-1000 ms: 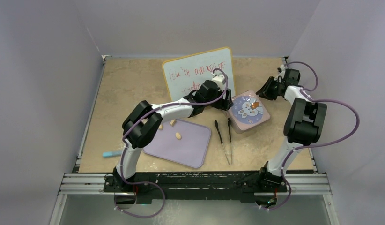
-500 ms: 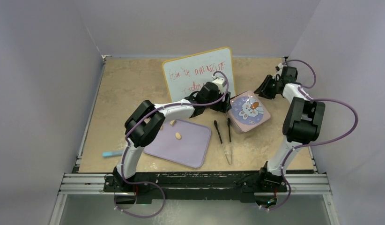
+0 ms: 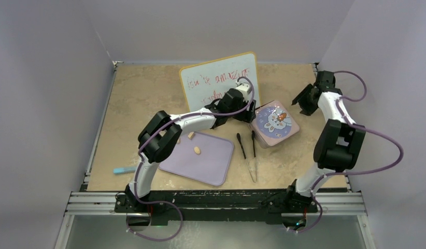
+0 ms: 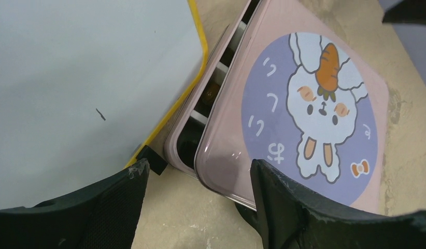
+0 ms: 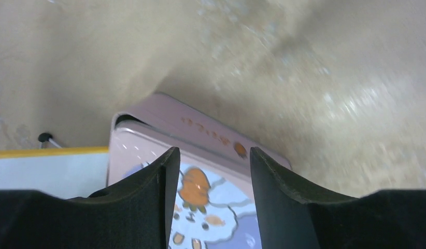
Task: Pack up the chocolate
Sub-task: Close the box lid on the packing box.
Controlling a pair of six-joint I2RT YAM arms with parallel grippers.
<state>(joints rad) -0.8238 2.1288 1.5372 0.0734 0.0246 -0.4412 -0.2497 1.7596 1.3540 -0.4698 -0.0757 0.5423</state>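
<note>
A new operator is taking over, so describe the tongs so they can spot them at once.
Start at the lavender tray near the front edge of the table, then look just to its right, toward the pink bunny-lidded box. The tongs lie flat between the two. They form a slim black V with its tips pointing away from the arms, the only black tool there.

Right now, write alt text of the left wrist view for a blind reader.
A pale pink lid, printed with a white rabbit and an orange carrot, lies askew on its pale pink gridded box, leaving a gap onto the compartments. The left end effector stands open astride the lid's near corner. A yellow-edged whiteboard fills the left.
</note>
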